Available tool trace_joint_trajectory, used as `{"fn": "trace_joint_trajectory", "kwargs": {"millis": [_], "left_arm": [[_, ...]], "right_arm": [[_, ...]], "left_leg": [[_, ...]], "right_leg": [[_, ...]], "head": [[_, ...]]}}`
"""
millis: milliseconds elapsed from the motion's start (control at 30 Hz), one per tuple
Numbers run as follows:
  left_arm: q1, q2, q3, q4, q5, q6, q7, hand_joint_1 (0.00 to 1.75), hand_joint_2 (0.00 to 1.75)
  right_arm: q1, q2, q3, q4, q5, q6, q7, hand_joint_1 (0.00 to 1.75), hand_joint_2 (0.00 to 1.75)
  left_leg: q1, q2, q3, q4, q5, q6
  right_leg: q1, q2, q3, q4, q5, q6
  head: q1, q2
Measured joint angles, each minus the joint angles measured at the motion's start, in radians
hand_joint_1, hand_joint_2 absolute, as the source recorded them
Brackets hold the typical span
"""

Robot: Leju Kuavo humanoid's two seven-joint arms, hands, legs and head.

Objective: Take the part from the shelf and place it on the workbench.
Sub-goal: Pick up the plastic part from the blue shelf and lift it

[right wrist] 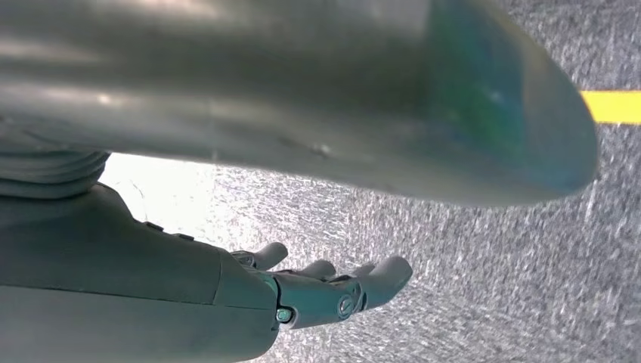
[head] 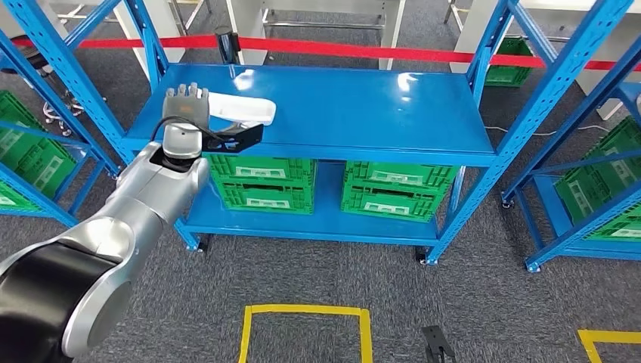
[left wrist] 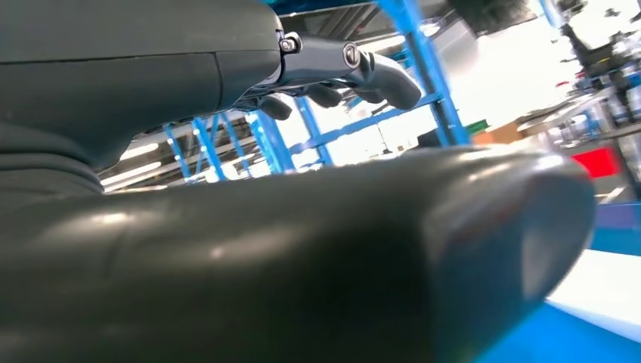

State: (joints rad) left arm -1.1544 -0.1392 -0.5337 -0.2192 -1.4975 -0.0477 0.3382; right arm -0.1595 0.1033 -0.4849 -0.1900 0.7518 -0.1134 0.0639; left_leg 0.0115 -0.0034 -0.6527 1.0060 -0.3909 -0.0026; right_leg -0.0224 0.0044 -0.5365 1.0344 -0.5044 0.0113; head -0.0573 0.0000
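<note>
The blue shelf (head: 363, 106) has a broad top board, bare from the middle to its right edge, with blue uprights at the corners; two stacks of two green crates (head: 261, 183) sit side by side on the lower board. The left robot hand (head: 186, 106) rests over the top board's front-left corner, fingers apart above the near end of the part (head: 246, 110), touching it; a firm grip cannot be told. The part is white, long and flat, lying along the left front edge. The right robot hand (right wrist: 325, 291) hangs over grey floor (right wrist: 491, 265), fingers loosely spread, holding nothing.
</note>
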Motion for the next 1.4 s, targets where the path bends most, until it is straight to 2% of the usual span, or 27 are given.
{"fn": "trace_joint_trajectory", "kwargs": {"millis": [33, 100, 167, 200, 233, 267, 333, 367, 400, 467, 533, 600, 667, 700, 733, 767, 800, 833, 867, 900, 933, 967, 1000, 1100, 1200, 1333, 1400], "left_arm": [[-0.002, 0.0, 0.0, 0.0, -0.001, 0.0, 0.0, 0.0, 0.0], [-0.003, -0.001, 0.0, -0.001, -0.005, -0.002, -0.002, 0.0, 0.0], [0.001, -0.001, 0.0, 0.001, -0.012, -0.007, -0.005, 0.0, 0.0], [0.003, -0.001, 0.0, 0.002, -0.017, -0.011, -0.008, 0.0, 0.0], [0.004, -0.001, 0.0, 0.003, -0.021, -0.014, -0.01, 0.0, 0.0], [0.005, -0.001, 0.0, 0.004, -0.025, -0.017, -0.013, 0.0, 0.0], [0.004, -0.001, 0.0, 0.005, -0.03, -0.023, -0.021, 0.0, 0.0], [0.004, -0.001, -0.001, 0.006, -0.031, -0.026, -0.025, 0.0, 0.0], [0.004, -0.001, -0.001, 0.006, -0.032, -0.03, -0.029, 0.0, 0.0], [0.004, -0.001, -0.001, 0.005, -0.032, -0.033, -0.037, 0.0, 0.0], [0.004, 0.0, -0.001, 0.004, -0.03, -0.031, -0.044, 0.0, 0.0], [0.005, 0.001, -0.001, 0.003, -0.02, -0.028, -0.052, 0.0, 0.0], [0.011, 0.002, -0.001, 0.004, -0.005, -0.025, -0.06, 0.0, 0.0], [0.015, 0.002, -0.001, 0.005, 0.0, -0.024, -0.064, 0.0, 0.44], [0.018, 0.003, -0.001, 0.005, 0.006, -0.022, -0.068, 0.0, 0.87], [0.02, 0.003, -0.001, 0.005, 0.01, -0.021, -0.072, 0.0, 1.31], [0.02, 0.003, 0.0, 0.005, 0.014, -0.021, -0.077, 0.0, 1.75], [0.02, 0.003, 0.0, 0.005, 0.018, -0.02, -0.08, 0.0, 1.75], [0.02, 0.002, 0.001, 0.005, 0.021, -0.02, -0.084, 0.0, 1.75], [0.021, 0.0, 0.001, 0.005, 0.022, -0.019, -0.087, 0.0, 1.75], [0.022, -0.003, 0.001, 0.005, 0.021, -0.019, -0.09, 0.0, 1.75], [0.022, -0.005, 0.001, 0.005, 0.02, -0.019, -0.094, 0.0, 1.75], [0.023, -0.006, 0.001, 0.005, 0.02, -0.019, -0.096, 0.0, 1.31], [0.023, -0.01, 0.001, 0.005, 0.019, -0.019, -0.105, 0.0, 0.0], [0.023, -0.014, 0.002, 0.005, 0.019, -0.019, -0.113, 0.0, 0.0], [0.023, -0.015, 0.002, 0.005, 0.019, -0.019, -0.116, 0.0, 0.0], [0.023, -0.015, 0.002, 0.005, 0.022, -0.019, -0.12, 0.0, 0.0]], "right_arm": [[-0.001, 0.0, 0.0, 0.0, 0.002, 0.001, 0.0, 0.0, 0.0], [-0.005, 0.0, 0.0, 0.0, 0.005, 0.003, 0.001, 0.0, 0.0], [-0.006, 0.0, 0.0, 0.0, 0.007, 0.004, 0.002, 0.0, 0.0], [-0.005, 0.0, 0.0, 0.0, 0.008, 0.005, 0.002, 0.0, 0.0], [-0.004, 0.0, 0.0, 0.0, 0.01, 0.005, 0.002, 0.0, 0.0], [-0.003, 0.0, 0.0, 0.0, 0.01, 0.005, 0.002, 0.0, 0.0], [-0.003, 0.0, 0.0, 0.0, 0.012, 0.005, 0.002, 0.0, 0.0], [-0.003, 0.0, 0.0, 0.0, 0.013, 0.005, 0.001, 0.0, 0.0], [-0.003, -0.001, 0.0, 0.0, 0.014, 0.005, 0.001, 0.0, 0.0], [-0.004, -0.001, 0.0, 0.0, 0.016, 0.005, 0.002, 0.0, 0.0], [-0.005, -0.001, 0.0, 0.0, 0.017, 0.005, 0.002, 0.0, 0.0], [-0.008, -0.001, 0.0, 0.0, 0.019, 0.006, 0.003, 0.0, 0.0], [-0.01, -0.001, 0.0, 0.0, 0.02, 0.007, 0.005, 0.0, 0.0], [-0.009, -0.001, 0.0, 0.0, 0.021, 0.008, 0.006, 0.0, 0.0], [-0.009, -0.001, 0.0, 0.0, 0.021, 0.009, 0.006, 0.0, 0.0], [-0.009, -0.001, -0.001, 0.0, 0.022, 0.009, 0.006, 0.0, 0.0], [-0.009, -0.001, -0.001, 0.0, 0.023, 0.009, 0.006, 0.0, 0.0], [-0.01, -0.001, -0.001, 0.0, 0.023, 0.009, 0.006, 0.0, 0.0], [-0.011, -0.001, -0.001, 0.0, 0.023, 0.008, 0.006, 0.0, 0.0], [-0.011, -0.001, -0.002, 0.0, 0.023, 0.008, 0.006, 0.0, 0.0], [-0.012, -0.001, -0.002, 0.0, 0.023, 0.008, 0.005, 0.0, 0.0], [-0.012, -0.001, -0.002, 0.0, 0.023, 0.007, 0.005, 0.0, 0.0], [-0.012, -0.001, -0.002, 0.0, 0.023, 0.007, 0.005, 0.0, 0.0], [-0.012, -0.001, -0.003, 0.0, 0.023, 0.007, 0.006, 0.0, 0.0], [-0.015, -0.001, -0.003, 0.0, 0.023, 0.007, 0.006, 0.0, 0.0], [-0.015, -0.001, -0.003, 0.0, 0.024, 0.007, 0.006, 0.0, 0.0], [-0.015, -0.001, -0.003, 0.0, 0.025, 0.007, 0.006, 0.0, 0.0]], "left_leg": [[0.001, -0.001, 0.008, 0.0, -0.004, 0.007], [0.0, -0.004, 0.021, -0.001, -0.015, 0.017], [-0.004, -0.008, 0.035, 0.0, -0.03, 0.021], [-0.006, -0.01, 0.044, 0.001, -0.04, 0.022], [-0.008, -0.011, 0.055, 0.002, -0.05, 0.023], [-0.01, -0.011, 0.067, 0.004, -0.061, 0.022], [-0.014, -0.012, 0.087, 0.008, -0.083, 0.019], [-0.016, -0.014, 0.094, 0.008, -0.092, 0.015], [-0.017, -0.015, 0.099, 0.008, -0.097, 0.01], [-0.019, -0.018, 0.106, 0.011, -0.098, -0.004], [-0.019, -0.015, 0.095, 0.047, -0.099, -0.015], [-0.016, -0.011, 0.039, 0.145, -0.127, -0.022], [-0.012, -0.008, -0.037, 0.253, -0.178, -0.03], [-0.01, -0.007, -0.063, 0.276, -0.192, -0.034], [-0.009, -0.006, -0.071, 0.263, -0.183, -0.035], [-0.008, -0.005, -0.064, 0.219, -0.15, -0.035], [-0.008, -0.004, -0.045, 0.151, -0.099, -0.032], [-0.009, -0.003, -0.026, 0.087, -0.056, -0.029], [-0.011, -0.003, -0.011, 0.039, -0.033, -0.024], [-0.013, -0.003, -0.002, 0.014, -0.018, -0.018], [-0.015, -0.003, 0.0, 0.009, -0.019, -0.013], [-0.015, -0.003, 0.003, 0.008, -0.016, -0.011], [-0.015, -0.004, 0.004, 0.007, -0.008, -0.011], [-0.016, -0.007, 0.005, 0.005, -0.008, -0.009], [-0.016, -0.009, 0.006, 0.006, -0.013, -0.002], [-0.017, -0.009, 0.006, 0.007, -0.015, 0.002], [-0.018, -0.009, 0.006, 0.007, -0.015, 0.003]], "right_leg": [[-0.001, -0.001, -0.02, 0.035, 0.002, 0.002], [0.0, -0.002, -0.098, 0.152, -0.014, 0.006], [0.003, -0.002, -0.18, 0.241, -0.064, 0.007], [0.005, -0.002, -0.203, 0.246, -0.082, 0.005], [0.007, -0.002, -0.211, 0.223, -0.081, 0.002], [0.01, -0.002, -0.204, 0.172, -0.053, -0.003], [0.018, -0.002, -0.172, 0.046, 0.053, -0.018], [0.022, -0.001, -0.157, 0.001, 0.095, -0.025], [0.026, -0.001, -0.148, -0.023, 0.12, -0.031], [0.026, 0.0, -0.135, -0.032, 0.122, -0.041], [0.021, 0.0, -0.116, -0.037, 0.119, -0.054], [0.018, 0.0, -0.097, -0.04, 0.109, -0.064], [0.018, 0.001, -0.085, -0.039, 0.096, -0.067], [0.017, 0.003, -0.08, -0.036, 0.089, -0.066], [0.017, 0.004, -0.075, -0.033, 0.082, -0.065], [0.017, 0.006, -0.069, -0.028, 0.074, -0.062], [0.016, 0.007, -0.064, -0.024, 0.065, -0.059], [0.017, 0.008, -0.06, -0.019, 0.058, -0.055], [0.018, 0.008, -0.058, -0.017, 0.052, -0.05], [0.018, 0.008, -0.058, -0.015, 0.047, -0.045], [0.019, 0.008, -0.058, -0.014, 0.043, -0.04], [0.02, 0.008, -0.059, -0.014, 0.043, -0.04], [0.02, 0.008, -0.058, -0.015, 0.042, -0.042], [0.021, 0.004, -0.053, -0.021, 0.042, -0.051], [0.021, 0.002, -0.047, -0.029, 0.04, -0.047], [0.02, 0.002, -0.045, -0.034, 0.039, -0.031], [0.02, 0.002, -0.044, -0.034, 0.039, -0.027]], "head": [[0.0, 0.0], [0.0, 0.0], [0.001, 0.0], [0.001, 0.0], [0.001, 0.0], [0.001, 0.0], [0.0, 0.0], [0.001, 0.0], [0.001, 0.0], [0.001, 0.0], [0.0, 0.0], [-0.002, 0.0], [-0.002, 0.0], [-0.002, 0.0], [-0.002, 0.0], [-0.002, 0.0], [-0.002, 0.0], [-0.002, 0.0], [-0.002, 0.0], [-0.002, 0.0], [-0.002, 0.0], [-0.002, 0.0], [-0.002, 0.0], [-0.002, 0.0], [-0.002, 0.0], [-0.002, 0.0], [-0.002, 0.0]]}}
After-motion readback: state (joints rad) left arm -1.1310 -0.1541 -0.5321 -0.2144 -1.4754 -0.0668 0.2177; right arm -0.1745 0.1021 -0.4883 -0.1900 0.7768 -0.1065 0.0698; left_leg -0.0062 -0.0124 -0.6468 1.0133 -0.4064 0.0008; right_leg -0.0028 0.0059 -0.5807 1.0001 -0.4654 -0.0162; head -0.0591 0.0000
